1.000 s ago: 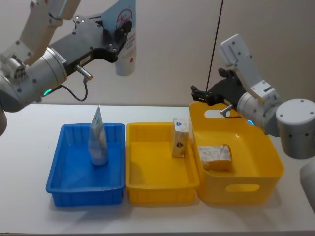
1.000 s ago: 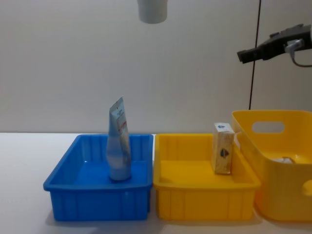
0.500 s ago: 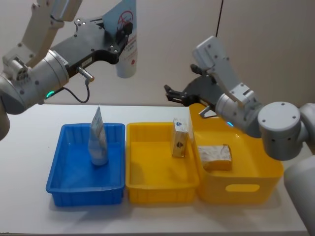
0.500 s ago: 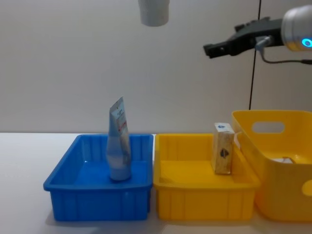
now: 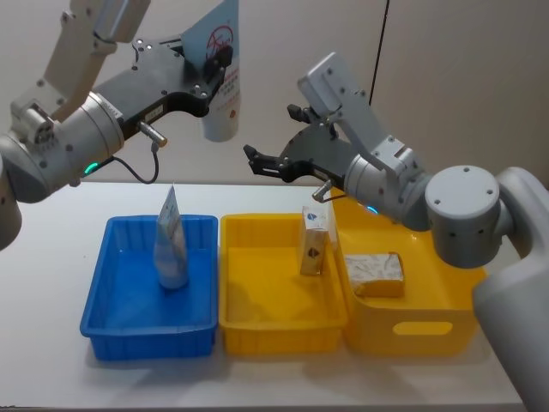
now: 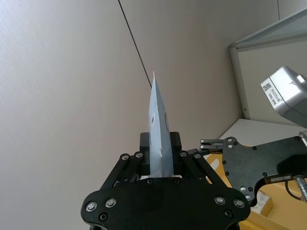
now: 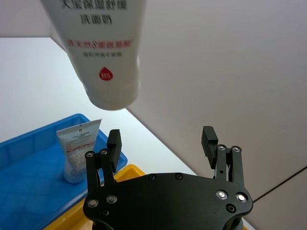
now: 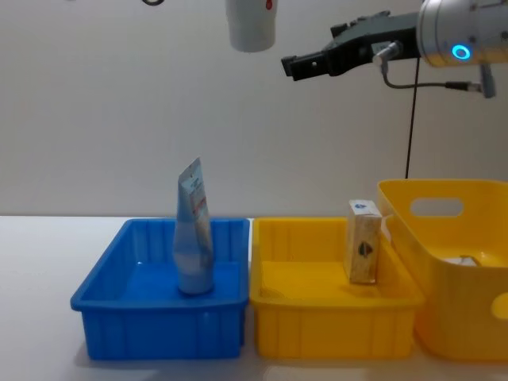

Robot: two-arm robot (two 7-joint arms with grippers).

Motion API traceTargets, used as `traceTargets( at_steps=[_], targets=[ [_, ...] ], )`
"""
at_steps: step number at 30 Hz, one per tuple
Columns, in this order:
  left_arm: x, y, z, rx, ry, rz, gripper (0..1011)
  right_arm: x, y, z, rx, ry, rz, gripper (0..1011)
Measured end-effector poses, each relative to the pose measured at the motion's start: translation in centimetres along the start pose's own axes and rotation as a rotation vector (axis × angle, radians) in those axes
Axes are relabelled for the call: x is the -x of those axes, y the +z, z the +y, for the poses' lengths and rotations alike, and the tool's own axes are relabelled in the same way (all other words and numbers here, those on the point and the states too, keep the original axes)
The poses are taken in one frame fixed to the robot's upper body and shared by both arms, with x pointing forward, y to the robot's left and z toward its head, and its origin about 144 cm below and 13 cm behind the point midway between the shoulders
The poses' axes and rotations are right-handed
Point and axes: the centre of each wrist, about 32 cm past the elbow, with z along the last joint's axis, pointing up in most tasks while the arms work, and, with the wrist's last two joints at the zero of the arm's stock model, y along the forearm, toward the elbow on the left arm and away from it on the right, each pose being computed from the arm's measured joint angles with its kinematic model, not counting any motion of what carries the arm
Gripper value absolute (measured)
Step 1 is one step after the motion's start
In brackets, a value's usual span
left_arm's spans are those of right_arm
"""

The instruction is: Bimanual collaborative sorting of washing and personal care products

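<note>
My left gripper (image 5: pixel 208 64) (image 6: pixel 160 165) is raised high above the blue tray (image 5: pixel 101 287) and is shut on a white and pale-blue tube (image 5: pixel 222 81) (image 6: pixel 159 136) (image 7: pixel 103 52) (image 8: pixel 251 22), cap end down. My right gripper (image 5: pixel 270 137) (image 7: pixel 161 141) (image 8: pixel 292 63) is open in the air just right of that tube's cap, apart from it. A second tube (image 5: pixel 171 240) (image 8: pixel 194 234) stands on its cap in the blue tray. A beige carton (image 5: pixel 314 242) (image 8: pixel 363 242) stands upright in the yellow tray (image 5: pixel 283 330).
The large yellow tub (image 5: pixel 420 330) (image 8: pixel 460 309) at the right holds a beige pack (image 5: pixel 375 273). The blue tray (image 8: pixel 159 325), the yellow tray (image 8: pixel 333 325) and the tub stand side by side on the white table. A dark cable (image 5: pixel 375 69) hangs behind.
My right arm has swung left from over the yellow tub towards the held tube, gripper open throughout. The left gripper and its tube have barely moved.
</note>
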Motion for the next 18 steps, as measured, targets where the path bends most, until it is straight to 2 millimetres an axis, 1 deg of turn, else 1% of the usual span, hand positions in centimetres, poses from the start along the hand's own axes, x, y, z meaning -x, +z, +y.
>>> traceTargets(
  at_steps=[18],
  targets=[
    [0.0,-0.3,-0.1,-0.01,0.001,-0.001,217,0.1,1.7,0.9,-0.006,0.088,0.002,1004]
  ],
)
